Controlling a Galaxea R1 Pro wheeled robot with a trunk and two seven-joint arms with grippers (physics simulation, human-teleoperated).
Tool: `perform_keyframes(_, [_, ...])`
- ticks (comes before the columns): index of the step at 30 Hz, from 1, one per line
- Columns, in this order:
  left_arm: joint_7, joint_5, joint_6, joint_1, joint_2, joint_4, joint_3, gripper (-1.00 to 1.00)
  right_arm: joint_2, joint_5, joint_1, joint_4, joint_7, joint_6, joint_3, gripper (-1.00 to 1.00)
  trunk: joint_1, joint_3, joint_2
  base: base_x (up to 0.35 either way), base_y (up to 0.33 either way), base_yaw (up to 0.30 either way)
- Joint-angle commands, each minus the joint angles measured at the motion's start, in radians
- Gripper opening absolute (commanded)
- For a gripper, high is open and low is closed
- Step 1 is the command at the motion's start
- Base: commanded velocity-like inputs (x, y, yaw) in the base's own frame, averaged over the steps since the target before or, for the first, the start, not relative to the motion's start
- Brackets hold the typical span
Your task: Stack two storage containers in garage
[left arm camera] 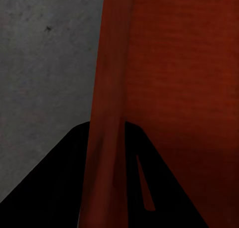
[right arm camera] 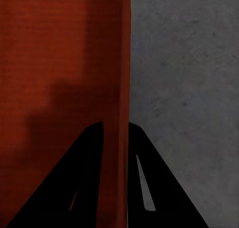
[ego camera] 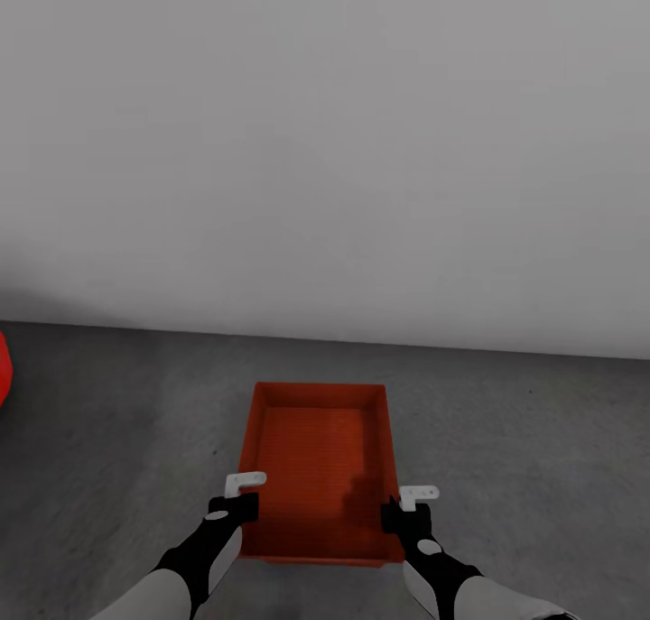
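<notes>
One red-orange storage container [ego camera: 316, 448] lies lengthwise in front of me over the grey concrete garage floor [ego camera: 524, 439]. It is lidless and nothing is in it. My left gripper [ego camera: 242, 504] is shut on its left long wall near the close end, and my right gripper [ego camera: 398, 510] is shut on the right long wall. In the left wrist view the thin wall [left arm camera: 107, 113] runs between the dark fingers [left arm camera: 59, 183]. The right wrist view likewise has the wall [right arm camera: 119, 88] pinched between the fingers [right arm camera: 149, 178]. Whether the box rests on the floor I cannot tell.
A plain white wall [ego camera: 325, 151] rises a short way beyond the container's far end. A sliver of the red car [ego camera: 4, 367] shows at the left edge. Bare concrete spreads to both sides of the box.
</notes>
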Motion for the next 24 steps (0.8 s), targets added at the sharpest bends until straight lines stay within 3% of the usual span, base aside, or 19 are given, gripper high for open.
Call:
perform_keyframes(1, [0.009, -0.005, 0.006, 0.0, 0.0, -0.004, 0.014, -1.0, -0.001, -0.026, -0.001, 0.003, -0.004, -0.008, -0.024, -1.0, 0.0, -0.001, 0.0, 0.0, 0.0, 0.0])
perform_keyframes(8, [0.009, -0.005, 0.006, -0.001, 0.0, -0.005, 0.014, -1.0, 0.0, -0.026, -0.001, 0.002, -0.004, -0.008, -0.024, -1.0, 0.0, -0.001, 0.0, 0.0, 0.0, 0.0])
perform_keyframes(24, [0.009, -0.005, 0.006, -0.001, 0.0, -0.005, 0.014, -1.0, 0.0, -0.026, 0.0, 0.003, -0.005, -0.009, -0.024, -1.0, 0.061, -0.051, -0.112, 0.0, 0.0, 0.0])
